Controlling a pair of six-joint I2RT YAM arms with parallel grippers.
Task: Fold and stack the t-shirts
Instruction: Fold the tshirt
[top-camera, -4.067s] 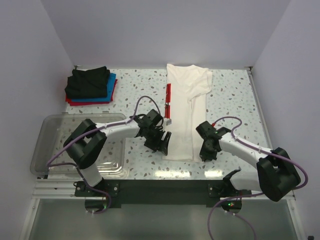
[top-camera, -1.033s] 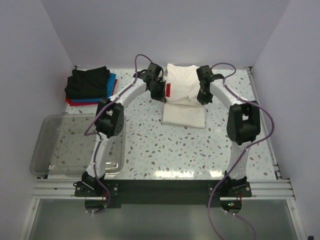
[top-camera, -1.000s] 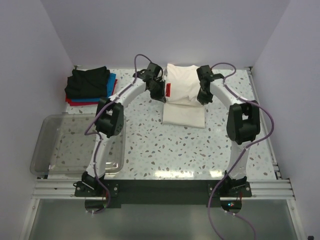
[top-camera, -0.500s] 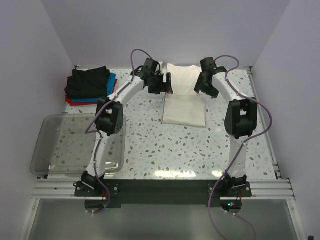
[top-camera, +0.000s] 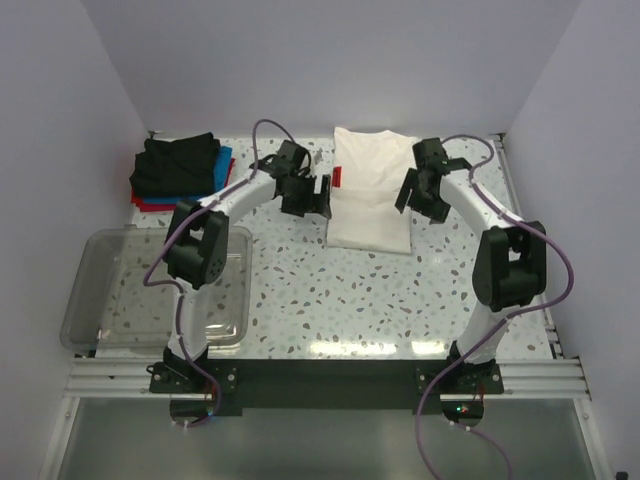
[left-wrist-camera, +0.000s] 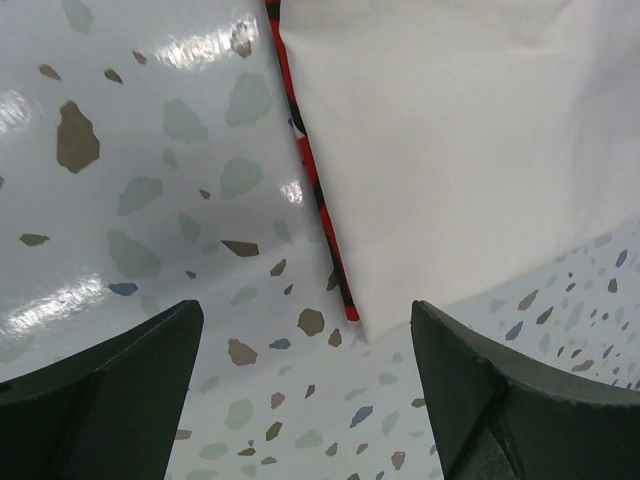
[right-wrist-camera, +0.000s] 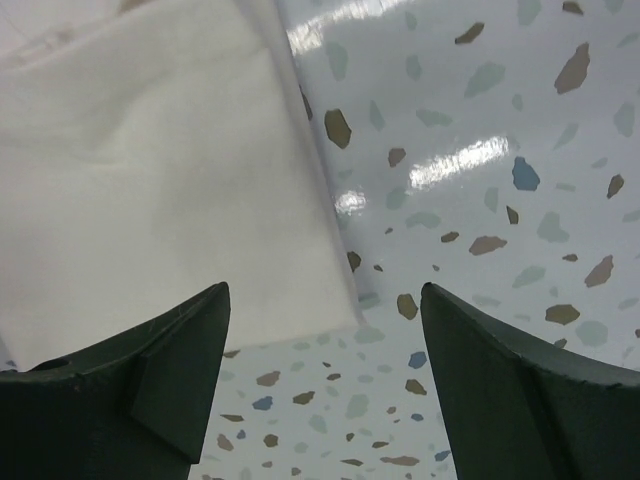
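White t-shirt (top-camera: 368, 190) is noted at 12 o'clock on the table (top-camera: 350, 290), only partly folded, with a red strip of print shown along its 9 o'clock edge. The left gripper (top-camera: 312, 197) at its 9 o'clock and the right gripper (top-camera: 420, 192) at its 3 o'clock are both held spread, with nothing pinched. Folding is judged still under way. Stacking onto the black, blue and red pile (top-camera: 180, 170) at 10 o'clock is left.
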